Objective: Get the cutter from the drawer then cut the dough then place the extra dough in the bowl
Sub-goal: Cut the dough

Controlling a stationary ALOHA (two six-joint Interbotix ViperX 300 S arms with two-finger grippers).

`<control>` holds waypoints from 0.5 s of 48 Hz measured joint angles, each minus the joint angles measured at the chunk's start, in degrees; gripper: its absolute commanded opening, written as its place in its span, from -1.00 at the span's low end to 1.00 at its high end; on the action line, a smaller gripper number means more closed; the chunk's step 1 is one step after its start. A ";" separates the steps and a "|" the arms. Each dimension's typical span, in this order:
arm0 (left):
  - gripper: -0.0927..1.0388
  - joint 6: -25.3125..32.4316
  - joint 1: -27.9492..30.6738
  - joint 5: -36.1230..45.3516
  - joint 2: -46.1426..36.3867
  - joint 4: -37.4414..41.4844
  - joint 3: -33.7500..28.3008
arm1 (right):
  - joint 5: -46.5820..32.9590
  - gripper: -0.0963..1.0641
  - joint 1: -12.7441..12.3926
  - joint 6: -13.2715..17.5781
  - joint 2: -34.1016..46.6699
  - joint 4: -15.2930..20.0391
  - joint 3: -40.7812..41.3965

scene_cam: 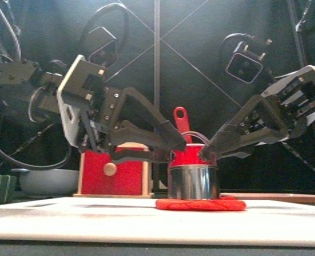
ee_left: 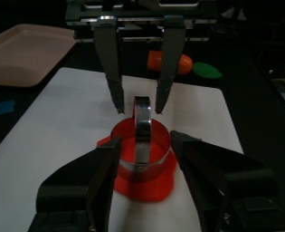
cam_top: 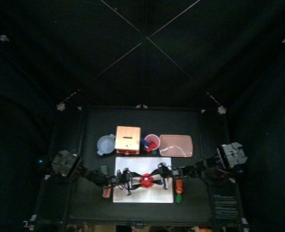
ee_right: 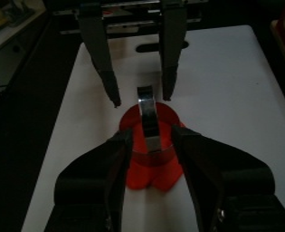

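Board [scene_cam: 66,225] lies nearest, a firm base for cutting. Dough [scene_cam: 200,205] sits flat on it, and the cutter [scene_cam: 193,182] stands upright on the dough, probably being pressed through. Left gripper [ee_left: 147,145] and right gripper [ee_right: 151,136] meet it from opposite sides, each pair of jaws open on either side of its handle. Behind stand the box [scene_cam: 113,172] and the bowl [scene_cam: 46,180], which is for the extra dough.

From the front, the cutter [scene_cam: 192,180] hides the middle of the dough [scene_cam: 200,204], the left arm [scene_cam: 100,100] blocks the top of the wooden box [scene_cam: 96,180], and the bowl [scene_cam: 46,181] stands left of the box. Left wrist view crops what's probably the pink tray [ee_left: 30,50].
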 measured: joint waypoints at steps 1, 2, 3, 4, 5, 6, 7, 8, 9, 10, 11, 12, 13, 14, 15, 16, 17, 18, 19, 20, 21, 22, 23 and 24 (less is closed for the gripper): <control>0.59 0.00 0.00 0.00 0.09 0.00 -0.09 | 0.09 0.49 0.00 0.00 0.00 0.00 0.00; 0.57 0.00 -0.09 0.00 0.18 0.00 -0.09 | 0.09 0.49 0.00 0.00 0.00 0.00 0.00; 0.54 0.00 0.00 0.00 0.26 0.00 -0.18 | 0.09 0.49 0.00 0.00 0.00 0.00 0.00; 0.53 0.00 0.00 0.00 0.26 0.00 -0.18 | 0.26 0.49 0.00 0.00 0.00 0.00 0.00; 0.51 0.00 -0.09 0.00 0.35 0.00 -0.18 | 0.26 0.49 0.00 0.00 0.09 0.00 -0.09; 0.50 0.00 0.00 0.00 0.26 -0.09 -0.26 | 0.26 0.48 0.00 0.00 0.09 0.00 -0.09; 0.48 0.00 0.00 0.09 0.35 0.00 -0.26 | 0.35 0.48 0.00 0.00 0.00 0.00 -0.09; 0.47 0.00 0.00 0.09 0.35 0.00 -0.26 | 0.35 0.47 0.00 0.00 0.09 0.00 -0.09; 0.46 0.00 0.00 0.00 0.35 0.00 -0.26 | 0.44 0.47 0.00 0.00 0.09 0.00 -0.09; 0.45 0.00 0.00 0.00 0.35 0.00 -0.26 | 0.44 0.45 0.00 0.00 0.09 0.00 -0.18; 0.44 0.00 0.00 0.09 0.35 0.00 -0.35 | 0.53 0.44 0.00 0.00 0.09 0.00 -0.18; 0.44 0.00 0.00 0.00 0.35 0.00 -0.35 | 0.62 0.43 0.00 -0.09 0.00 0.00 -0.18; 0.44 0.00 0.00 0.00 0.35 0.00 -0.26 | 0.79 0.42 0.00 -0.09 0.09 0.00 -0.26; 0.43 -0.09 0.00 0.09 0.35 -0.09 -0.35 | 0.79 0.41 0.00 -0.09 0.09 0.00 -0.35; 0.43 0.00 0.00 0.09 0.35 -0.18 -0.26 | 0.97 0.40 0.09 -0.09 0.00 0.00 -0.35; 0.43 -0.09 0.00 0.00 0.35 -0.18 -0.26 | 1.05 0.39 0.00 -0.26 0.09 0.00 -0.44; 0.43 -0.09 0.00 0.09 0.35 -0.18 -0.26 | 1.23 0.38 0.00 -0.26 0.00 0.00 -0.44; 0.43 -0.09 0.00 0.09 0.35 -0.18 -0.35 | 1.41 0.37 0.00 -0.26 0.09 0.00 -0.44; 0.43 -0.09 0.00 0.09 0.44 -0.18 -0.26 | 1.49 0.37 0.00 -0.18 0.09 0.00 -0.53; 0.43 -0.09 -0.09 0.09 0.35 -0.18 -0.26 | 1.67 0.36 0.00 -0.26 0.09 0.00 -0.62; 0.43 -0.09 0.00 0.09 0.35 -0.18 -0.26 | 1.76 0.35 0.00 -0.26 0.09 -0.09 -0.70; 0.42 -0.09 0.00 0.09 0.35 -0.18 -0.35 | 1.85 0.35 0.00 -0.26 0.09 0.00 -0.70; 0.42 -0.09 0.00 0.09 0.35 -0.18 -0.26 | 2.02 0.35 0.00 -0.26 0.09 0.00 -0.70; 0.42 -0.09 -0.09 0.18 0.35 -0.26 -0.26 | 2.11 0.35 0.00 -0.26 0.09 0.00 -0.70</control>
